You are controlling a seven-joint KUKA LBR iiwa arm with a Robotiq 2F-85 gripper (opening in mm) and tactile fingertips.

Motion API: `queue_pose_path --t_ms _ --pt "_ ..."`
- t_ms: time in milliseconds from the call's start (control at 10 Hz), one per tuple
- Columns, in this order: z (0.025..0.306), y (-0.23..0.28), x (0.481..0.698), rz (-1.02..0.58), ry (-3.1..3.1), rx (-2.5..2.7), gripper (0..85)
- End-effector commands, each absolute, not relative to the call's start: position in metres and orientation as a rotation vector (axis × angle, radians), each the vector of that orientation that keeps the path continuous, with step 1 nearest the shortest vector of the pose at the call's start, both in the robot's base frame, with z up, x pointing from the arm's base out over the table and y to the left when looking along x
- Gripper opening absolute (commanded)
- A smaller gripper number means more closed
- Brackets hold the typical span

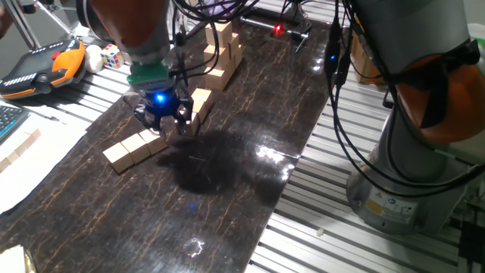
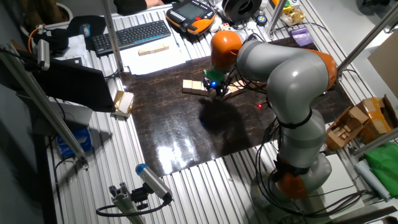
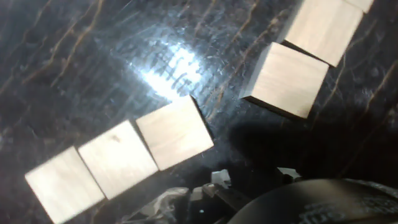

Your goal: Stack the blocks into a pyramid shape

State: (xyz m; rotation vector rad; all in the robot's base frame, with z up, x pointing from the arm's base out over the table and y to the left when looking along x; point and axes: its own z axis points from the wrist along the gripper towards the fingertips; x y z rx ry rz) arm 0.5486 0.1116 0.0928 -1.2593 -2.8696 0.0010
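Three tan blocks (image 1: pixel 136 148) lie side by side in a row on the dark mat; the hand view shows the same row of blocks (image 3: pixel 118 158) at lower left. Three more blocks (image 1: pixel 201 102) sit just behind the row, seen as blocks (image 3: pixel 286 78) at upper right in the hand view. My gripper (image 1: pixel 163 130) hovers low over the right end of the row. Its fingers are spread, with nothing between them. A stepped pile stands on the mat. From the other fixed view, the gripper (image 2: pixel 214 88) partly hides the row of blocks (image 2: pixel 193 86).
A taller tower of wooden cubes (image 1: pixel 223 45) stands at the mat's far end. A multicoloured puzzle cube (image 1: pixel 112 54) and an orange pendant (image 1: pixel 42 68) lie off the mat at left. The arm's grey base (image 1: pixel 409 174) and hanging cables (image 1: pixel 341 91) are at right.
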Motion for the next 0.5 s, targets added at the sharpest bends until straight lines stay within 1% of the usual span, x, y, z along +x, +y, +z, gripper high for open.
queue_pose_path --t_ms 0,200,400 --pt "0.0928 0.1115 0.5485 0.005 -3.137 0.018 44.0" --pt "0.0928 0.1115 0.5485 0.088 -3.15 0.149 43.7" --pt "0.0928 0.1115 0.5485 0.14 -3.142 0.239 40.3"
